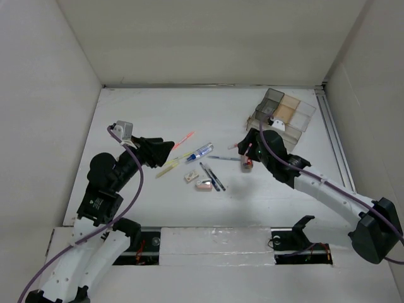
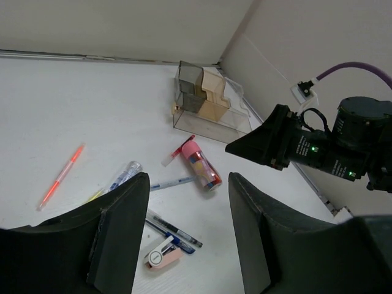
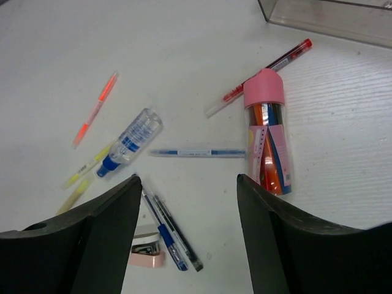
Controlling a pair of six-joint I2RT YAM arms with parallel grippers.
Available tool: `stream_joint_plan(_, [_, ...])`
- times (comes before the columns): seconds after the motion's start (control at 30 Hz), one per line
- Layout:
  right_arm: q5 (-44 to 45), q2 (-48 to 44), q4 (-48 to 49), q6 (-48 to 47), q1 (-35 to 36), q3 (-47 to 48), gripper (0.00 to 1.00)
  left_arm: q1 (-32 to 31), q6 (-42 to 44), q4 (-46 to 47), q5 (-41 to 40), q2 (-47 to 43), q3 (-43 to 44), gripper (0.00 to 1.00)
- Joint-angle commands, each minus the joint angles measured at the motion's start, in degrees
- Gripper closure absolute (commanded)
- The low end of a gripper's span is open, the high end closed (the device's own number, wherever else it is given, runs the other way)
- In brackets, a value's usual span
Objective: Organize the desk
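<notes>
Landmark: pink-capped canister (image 3: 267, 141), lying on its side, with coloured pens visible through its clear wall.
Desk: the desk (image 1: 158, 113) carries the canister and all other items. Its metal rail (image 1: 334, 145) runs well to the right of the canister in the top view.
Organizer: clear organizer box (image 1: 282, 112), beyond the canister toward the rail, near it but apart.
Red pen: red pen (image 3: 260, 76), at the canister's cap end. Whether they touch cannot be told.
Blue pen: blue pen (image 3: 196, 152), left of the canister, with one end just beside its wall.
Bottle: clear bottle (image 3: 128, 143) with a blue cap, left of the canister, past the blue pen.
Orange pen: orange pen (image 3: 95, 109), well left of the canister, past the bottle.
Yellow highlighter: yellow highlighter (image 3: 86, 166), well left of the canister, beside the bottle's cap.
Dark pens: dark pens (image 3: 168, 229), two side by side, left of the canister and nearer the arm bases.
Left gripper: left gripper (image 2: 187, 184), fingers spread with nothing between them, well left of the canister and aimed toward it.
Right gripper: right gripper (image 3: 188, 184), fingers spread and empty, above the desk just beside the canister.
</notes>
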Motion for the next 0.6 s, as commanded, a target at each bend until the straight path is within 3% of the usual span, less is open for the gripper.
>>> stream_joint_plan(0.0, [-2.3,0.2,2.9,0.3,-0.3,-0.4,0.31,0.2,1.2,2.5,1.5,-0.7,1.4,0.50])
stream_joint_plan(0.03, [-2.2,1.0,3.6,0.0,-0.8,-0.7,0.38,0.2,1.5,2.7,1.4,-1.0,1.1,0.50])
stream_joint_plan(0.07, [-2.2,1.0,3.6,0.0,-0.8,-0.7,0.38,0.2,1.5,2.7,1.3,-1.0,1.1,0.50])
stream_joint_plan(0.1, [-2.3,1.6,4.0,-0.4,-1.7,-0.9,0.46,0.2,1.4,2.8,1.8,-0.9,1.1,0.50])
stream_joint_plan(0.13, [-2.8,2.0,4.9,-0.6,-2.2,-1.2,0.62,0.2,1.4,3.0,2.2,-0.8,1.1,0.50])
stream_joint_plan(0.17, [-3.5,2.6,5.1,-0.7,-2.8,-1.2,0.90,0.2,1.5,3.2,2.7,-0.4,1.2,0.50])
stream_joint_plan(0.2, [-4.1,3.1,5.0,-1.0,-2.8,-1.2,0.98,0.2,1.5,3.1,3.3,-0.1,1.2,0.51])
stream_joint_plan(0.3, [-4.4,4.8,4.6,-1.4,-3.4,-0.6,1.00,0.2,1.6,3.6,3.0,-0.7,0.7,0.53])
stream_joint_plan(0.33, [-4.4,5.4,4.7,-1.5,-3.9,-0.5,0.96,0.2,1.6,3.7,3.1,-0.9,0.7,0.55])
stream_joint_plan(0.37, [-4.5,5.7,4.9,-1.7,-3.9,-0.4,0.71,0.2,1.6,3.8,3.0,-0.9,0.7,0.56])
stream_joint_plan(0.4, [-5.1,6.1,5.1,-2.3,-3.9,-0.4,0.58,0.2,1.6,3.8,3.4,-1.0,0.7,0.56])
stream_joint_plan(0.43, [-5.7,7.6,4.6,-2.4,-3.9,-0.1,0.31,0.2,1.6,3.9,3.5,-1.4,0.4,0.62])
stream_joint_plan(0.57, [-5.8,10.2,4.1,-2.4,-4.4,0.7,0.24,0.2,1.7,3.8,3.2,-1.0,0.5,0.66])
